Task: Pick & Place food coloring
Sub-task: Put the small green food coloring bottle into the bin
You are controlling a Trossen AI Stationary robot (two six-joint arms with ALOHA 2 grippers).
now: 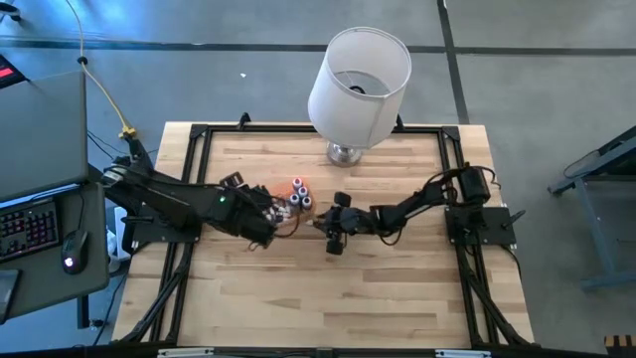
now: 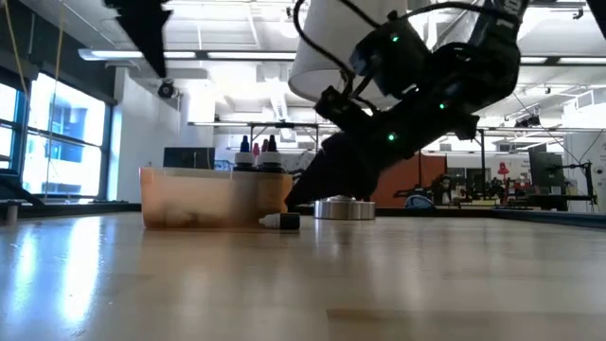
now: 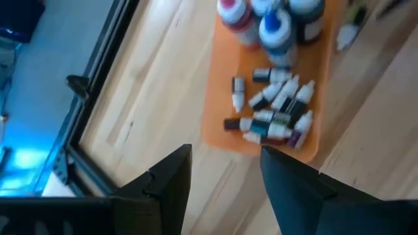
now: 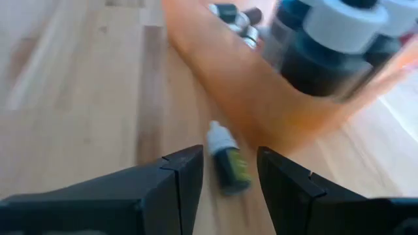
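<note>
One tiny food coloring bottle [image 4: 228,164], dark-bodied with a white cap, lies on its side on the table just beside the orange tray [image 4: 261,98]; it also shows as the lone bottle [image 2: 282,221] in the low view. My right gripper [image 4: 228,160] is open and low over it, one finger on each side, not touching. Several more small bottles [image 3: 277,111] lie in the tray [image 3: 215,124], next to bigger red- and blue-capped bottles [image 3: 261,23]. My left gripper [image 3: 225,173] is open above the table at the tray's left end [image 1: 270,214].
A big white lampshade lamp [image 1: 358,85] stands on its metal base [image 1: 345,154] at the table's far edge, behind the tray. Black frame rails [image 1: 189,179] run along the table's sides. Bare wood lies toward the near edge [image 1: 328,298].
</note>
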